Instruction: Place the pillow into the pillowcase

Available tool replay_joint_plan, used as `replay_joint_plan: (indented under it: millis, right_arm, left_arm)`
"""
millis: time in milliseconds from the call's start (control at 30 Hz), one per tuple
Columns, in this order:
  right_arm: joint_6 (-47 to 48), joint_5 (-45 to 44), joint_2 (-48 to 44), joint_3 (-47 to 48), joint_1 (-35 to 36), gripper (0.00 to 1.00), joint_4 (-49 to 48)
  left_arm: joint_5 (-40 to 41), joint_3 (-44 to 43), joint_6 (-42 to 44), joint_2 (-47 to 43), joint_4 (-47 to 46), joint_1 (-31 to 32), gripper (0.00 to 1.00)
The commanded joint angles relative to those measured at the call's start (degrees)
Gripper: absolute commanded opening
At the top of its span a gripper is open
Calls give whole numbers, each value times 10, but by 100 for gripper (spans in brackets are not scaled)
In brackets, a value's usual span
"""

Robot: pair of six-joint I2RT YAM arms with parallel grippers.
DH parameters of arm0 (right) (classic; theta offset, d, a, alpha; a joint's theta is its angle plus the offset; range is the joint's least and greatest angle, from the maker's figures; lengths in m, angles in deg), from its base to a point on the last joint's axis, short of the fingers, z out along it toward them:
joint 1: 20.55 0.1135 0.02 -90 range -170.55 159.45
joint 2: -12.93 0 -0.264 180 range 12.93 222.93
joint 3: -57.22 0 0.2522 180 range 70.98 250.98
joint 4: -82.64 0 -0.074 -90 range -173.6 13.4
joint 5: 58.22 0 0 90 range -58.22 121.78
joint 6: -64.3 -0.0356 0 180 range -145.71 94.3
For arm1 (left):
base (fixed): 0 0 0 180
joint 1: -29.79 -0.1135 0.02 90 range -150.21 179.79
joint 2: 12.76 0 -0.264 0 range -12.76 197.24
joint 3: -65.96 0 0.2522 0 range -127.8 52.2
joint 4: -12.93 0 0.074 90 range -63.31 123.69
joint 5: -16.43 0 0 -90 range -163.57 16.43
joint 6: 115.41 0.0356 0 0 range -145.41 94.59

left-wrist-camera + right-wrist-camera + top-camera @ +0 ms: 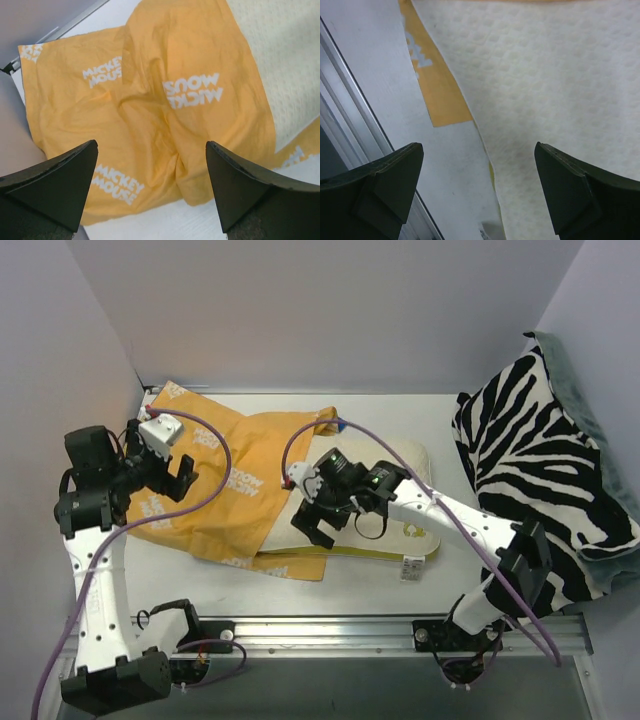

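We see the pillow (412,464) lying flat on the white tabletop (400,412), right of centre, its small white tag (411,568) at the near right corner. The orange pillowcase (225,502) is spread crumpled to its left, reaching toward the far left corner. Orange cloth lies over the pillow's left end, and a strip of it shows from under the pillow's near edge, so that end seems to sit between the layers while the rest of the pillow is bare. The left end effector (182,478) hangs above the pillowcase with its fingers spread wide and nothing between them; from its wrist view we look down on white "Mickey Mouse" lettering (192,90). The right end effector (322,525) hovers over the pillow's near left part, likewise spread and holding nothing, with the cream fabric and the orange strip (442,95) below it. A zebra-striped blanket (540,470) is heaped at the right side, apart from the pillow.
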Motion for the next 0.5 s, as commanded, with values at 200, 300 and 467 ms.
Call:
replay_joint_plan:
  millis: [200, 300, 467]
  right_arm:
    - [35, -202, 112, -88, 52, 100, -103]
    - [39, -215, 165, -60, 50, 100, -125]
    - [34, -188, 220, -4, 38, 66, -132]
  left_arm:
    - [0, -56, 25, 1, 215, 35, 97]
    - [27, -63, -3, 12, 226, 70, 97]
    - [85, 17, 93, -44, 242, 160, 98]
